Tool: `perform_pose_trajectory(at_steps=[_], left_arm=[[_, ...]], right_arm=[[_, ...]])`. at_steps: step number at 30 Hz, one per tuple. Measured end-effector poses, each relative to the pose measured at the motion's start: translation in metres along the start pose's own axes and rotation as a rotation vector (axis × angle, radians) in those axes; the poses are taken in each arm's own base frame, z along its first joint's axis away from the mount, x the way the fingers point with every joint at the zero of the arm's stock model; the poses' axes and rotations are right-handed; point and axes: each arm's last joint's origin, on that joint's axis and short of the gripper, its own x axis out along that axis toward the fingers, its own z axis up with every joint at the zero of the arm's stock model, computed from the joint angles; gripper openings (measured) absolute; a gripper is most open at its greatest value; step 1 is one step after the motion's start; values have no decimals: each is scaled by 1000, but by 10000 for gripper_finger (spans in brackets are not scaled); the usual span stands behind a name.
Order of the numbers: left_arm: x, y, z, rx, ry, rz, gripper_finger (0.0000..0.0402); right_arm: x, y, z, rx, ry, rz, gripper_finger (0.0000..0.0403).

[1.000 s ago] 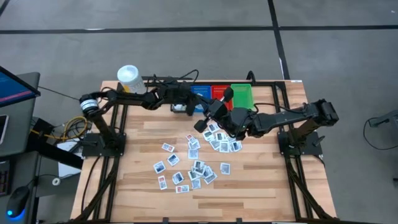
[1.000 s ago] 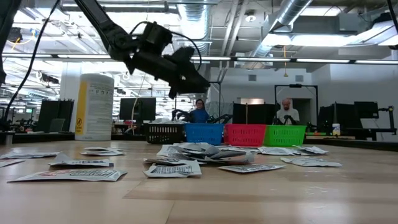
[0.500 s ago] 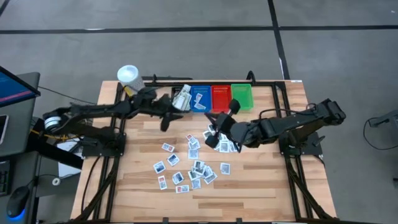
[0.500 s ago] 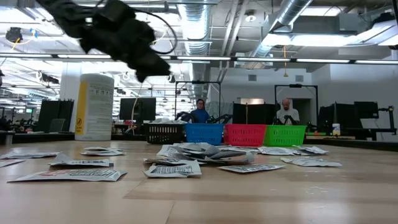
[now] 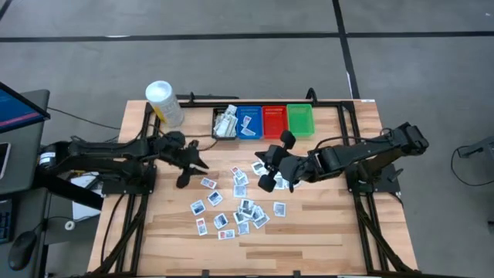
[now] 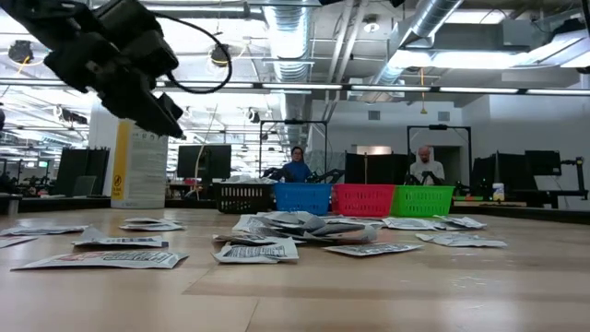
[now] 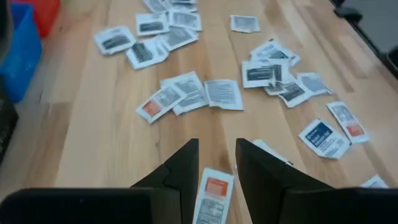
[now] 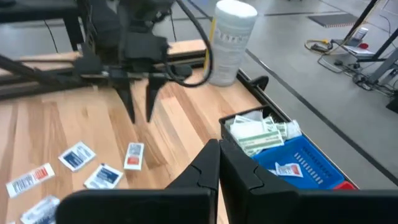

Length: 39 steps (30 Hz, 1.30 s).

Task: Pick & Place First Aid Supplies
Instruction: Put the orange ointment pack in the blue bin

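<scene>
Packets: dozens of small flat white and pale-blue first aid packets (image 5: 239, 202) lie scattered over the middle of the light wooden slat table (image 5: 324, 232) in the high view. Left tool (image 5: 187, 171) hangs over the table's left-centre, just left of the scatter. Right tool (image 5: 263, 174) sits at the scatter's right edge, over a few packets. Far edge carries a row of bins: black plastic bin (image 5: 225, 123) with pale packets inside, blue plastic bin (image 5: 248, 122), red plastic bin (image 5: 273, 121), green plastic bin (image 5: 300, 118). White cylindrical tub with yellow label (image 5: 165, 103) stands at the far left corner.

Low view: left tool (image 6: 164, 118) is in the air at upper left, clear of the table. Packets lie flat or piled in the foreground, bins in a row behind. Two people sit in the room beyond.

Left wrist view: left tool's fingers (image 7: 180, 171) are apart, nothing clamped. A red-marked white packet (image 7: 212, 194) lies on the wood in the gap below them.

Right wrist view: right tool's fingers (image 8: 202, 168) are together, holding nothing visible. Left tool hovers above that red-marked packet, not touching. Black bin, blue bin and tub show beyond.
</scene>
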Motion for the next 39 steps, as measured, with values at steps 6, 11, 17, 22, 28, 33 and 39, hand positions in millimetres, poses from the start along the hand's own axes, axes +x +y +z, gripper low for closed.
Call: perform_pose_trajectory(at_steps=[6,11,17,22,28,33,39], left_arm=[[14,-19,-5,195,119,71,106],[25,-21,-11,181,188,97,106],[37,-19,-21,149,281,84,106],[49,-18,-31,139,368,67,106],[58,-17,-40,129,435,54,106],[63,-19,-42,138,449,41,106],[66,-20,-45,140,474,30,106]], right_arm=[[0,1,-1,-5,10,18,1],[-1,1,-1,-8,12,20,1],[-1,1,-2,-10,15,18,1],[0,1,-2,-15,21,17,1],[0,1,-2,-15,20,17,1],[0,1,-2,-15,21,17,1],[0,1,-2,-17,22,17,1]])
